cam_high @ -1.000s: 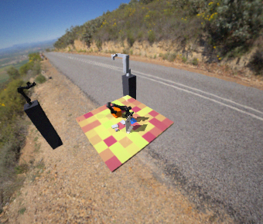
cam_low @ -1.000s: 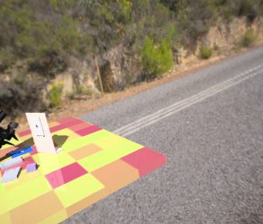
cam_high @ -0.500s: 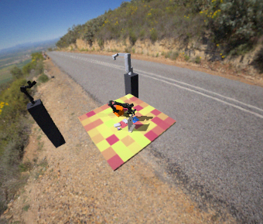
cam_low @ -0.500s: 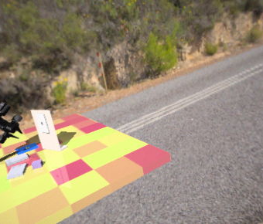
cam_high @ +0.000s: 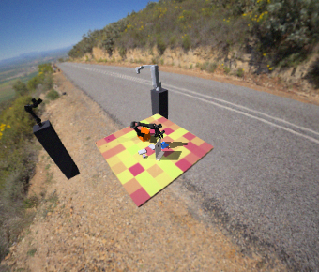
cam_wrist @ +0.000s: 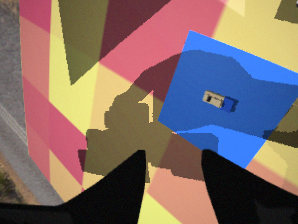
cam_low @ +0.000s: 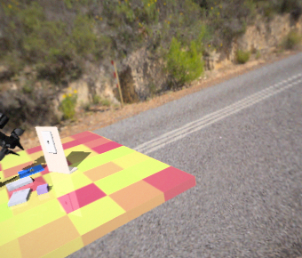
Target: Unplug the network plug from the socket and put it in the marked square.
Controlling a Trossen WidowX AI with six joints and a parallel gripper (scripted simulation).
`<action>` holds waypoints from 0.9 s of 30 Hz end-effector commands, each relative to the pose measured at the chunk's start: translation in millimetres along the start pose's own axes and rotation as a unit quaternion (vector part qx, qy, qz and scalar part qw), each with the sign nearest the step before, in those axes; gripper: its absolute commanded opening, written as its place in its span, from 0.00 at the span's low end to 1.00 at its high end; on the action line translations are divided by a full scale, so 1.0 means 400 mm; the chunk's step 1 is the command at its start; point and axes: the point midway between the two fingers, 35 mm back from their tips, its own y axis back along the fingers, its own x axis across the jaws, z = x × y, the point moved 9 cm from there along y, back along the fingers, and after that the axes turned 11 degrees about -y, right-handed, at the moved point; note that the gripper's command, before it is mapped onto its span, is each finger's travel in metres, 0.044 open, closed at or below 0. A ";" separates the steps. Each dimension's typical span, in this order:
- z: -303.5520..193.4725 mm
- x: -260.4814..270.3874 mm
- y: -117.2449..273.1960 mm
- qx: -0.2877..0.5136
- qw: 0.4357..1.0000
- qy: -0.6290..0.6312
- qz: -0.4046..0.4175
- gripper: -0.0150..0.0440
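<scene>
My gripper hangs above the table, its fingers part-way open with nothing between them. The plug lies inside the blue square, out of the upright panel. I see a yellow, orange and red checkered top crossed by shadows, and around it a paved road, gravel and a scrubby bank.
</scene>
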 end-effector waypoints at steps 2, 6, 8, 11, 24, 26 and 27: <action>0.000 0.003 0.004 0.000 1.000 0.000 0.001 0.52; -0.006 0.022 0.025 0.001 1.000 0.000 0.003 0.52; -0.009 0.034 0.037 0.002 1.000 0.000 0.004 0.52; -0.014 0.050 0.057 0.002 1.000 0.001 0.006 0.52; -0.024 0.109 0.138 0.002 1.000 -0.003 0.005 0.52; -0.025 0.117 0.152 0.002 1.000 -0.003 0.005 0.52; -0.026 0.121 0.158 0.002 1.000 -0.003 0.005 0.52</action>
